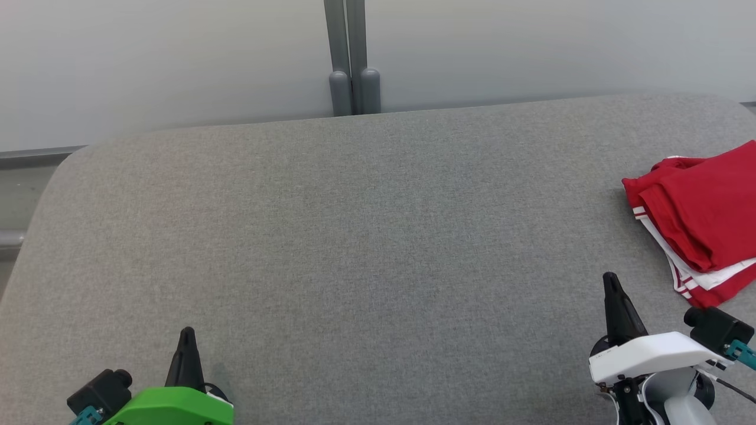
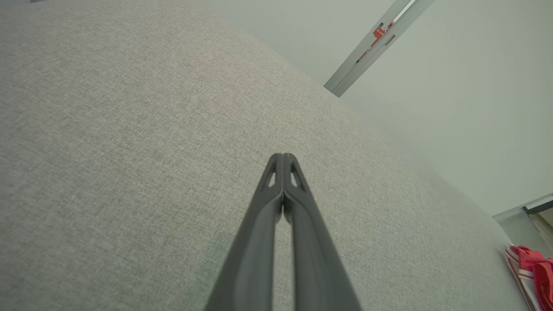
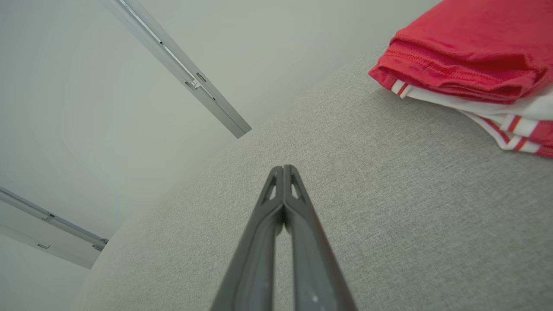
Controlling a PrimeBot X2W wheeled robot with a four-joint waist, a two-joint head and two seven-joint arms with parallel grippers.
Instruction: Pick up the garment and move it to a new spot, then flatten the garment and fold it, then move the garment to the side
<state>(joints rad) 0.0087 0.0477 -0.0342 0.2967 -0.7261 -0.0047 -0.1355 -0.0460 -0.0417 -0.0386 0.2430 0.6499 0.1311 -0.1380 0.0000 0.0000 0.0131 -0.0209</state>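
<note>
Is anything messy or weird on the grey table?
Nothing is spilled or broken. The folded red garment lies near the right side of the table, a bit crooked, with white striped layers poking out underneath.

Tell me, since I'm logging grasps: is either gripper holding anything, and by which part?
Nothing is held. The left gripper and the right gripper are both shut with nothing between their fingers; the folded red garment lies apart from both, untouched.

the red garment [image 1: 703, 212] runs off the right edge of my head view; its far side is unseen.
</note>
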